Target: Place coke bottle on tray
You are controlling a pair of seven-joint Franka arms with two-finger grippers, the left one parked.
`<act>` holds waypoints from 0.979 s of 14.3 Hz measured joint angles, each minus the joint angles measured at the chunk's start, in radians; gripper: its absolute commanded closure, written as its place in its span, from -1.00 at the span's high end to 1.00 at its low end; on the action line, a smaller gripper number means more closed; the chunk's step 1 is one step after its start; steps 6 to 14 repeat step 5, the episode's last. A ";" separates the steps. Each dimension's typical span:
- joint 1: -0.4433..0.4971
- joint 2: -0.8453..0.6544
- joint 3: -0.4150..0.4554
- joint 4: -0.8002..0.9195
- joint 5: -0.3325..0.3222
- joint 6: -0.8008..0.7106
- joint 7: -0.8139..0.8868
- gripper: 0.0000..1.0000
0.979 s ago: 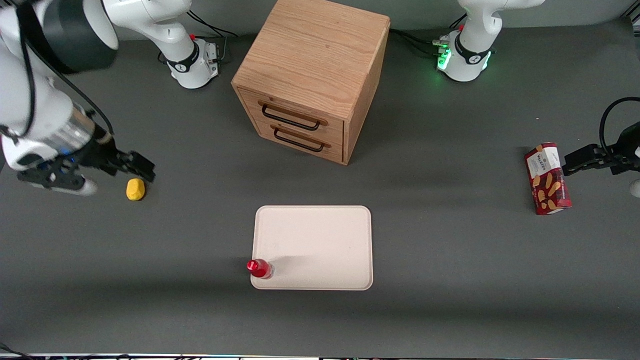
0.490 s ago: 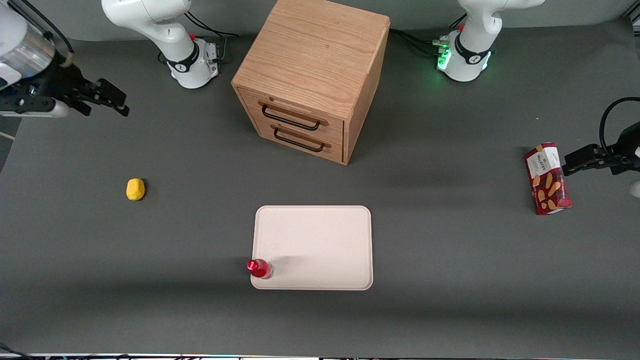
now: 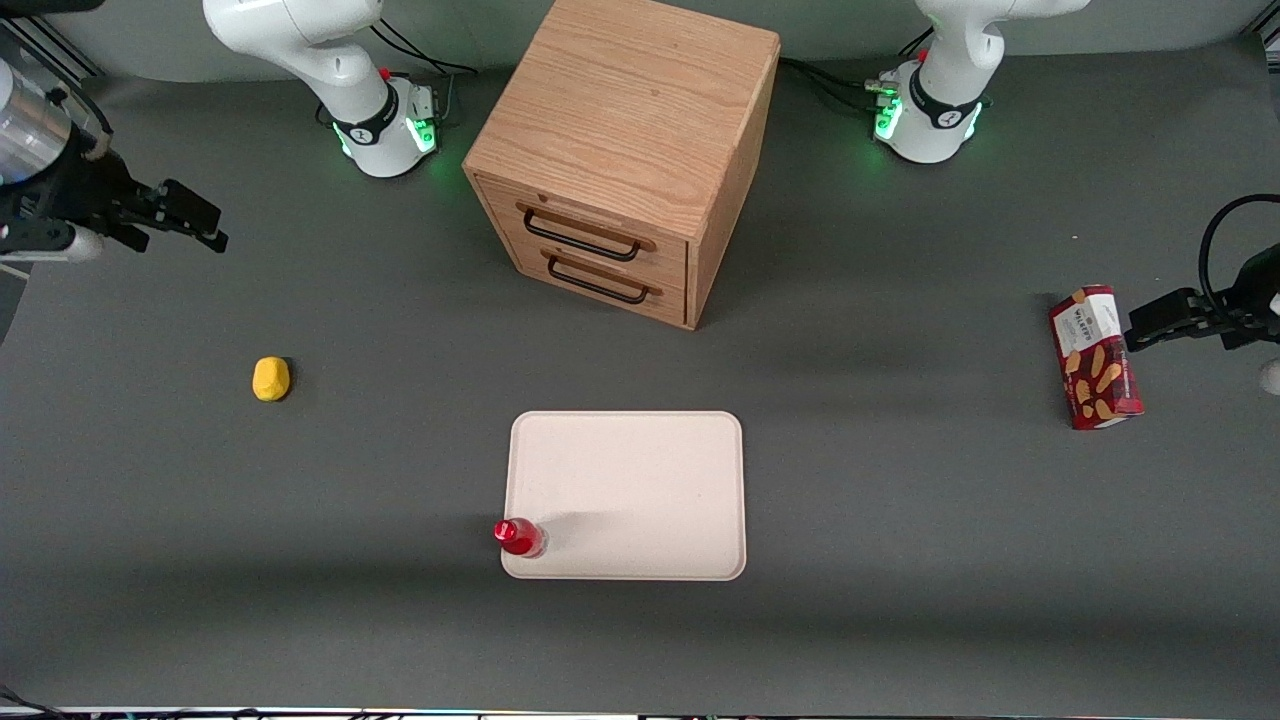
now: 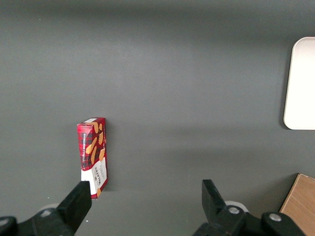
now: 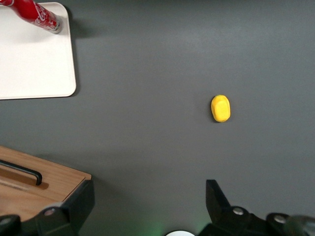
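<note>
My gripper [image 3: 195, 222] hangs wide open and empty at the working arm's end of the table — well apart from the tray [image 3: 640, 470]. The coke bottle [image 3: 519, 537] stands upright on the tray's corner nearest the front camera; I reckon any nudge tips it off the rim.

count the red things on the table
2. The coke bottle stands upright on the tray, at a corner near the front camera. The biscuit box lies toward the parked arm's end. The end effector hangs open, far from both.
</note>
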State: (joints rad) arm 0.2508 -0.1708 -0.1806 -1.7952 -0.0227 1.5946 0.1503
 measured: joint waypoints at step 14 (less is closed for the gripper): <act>0.000 0.083 0.002 0.070 -0.002 0.001 0.024 1.00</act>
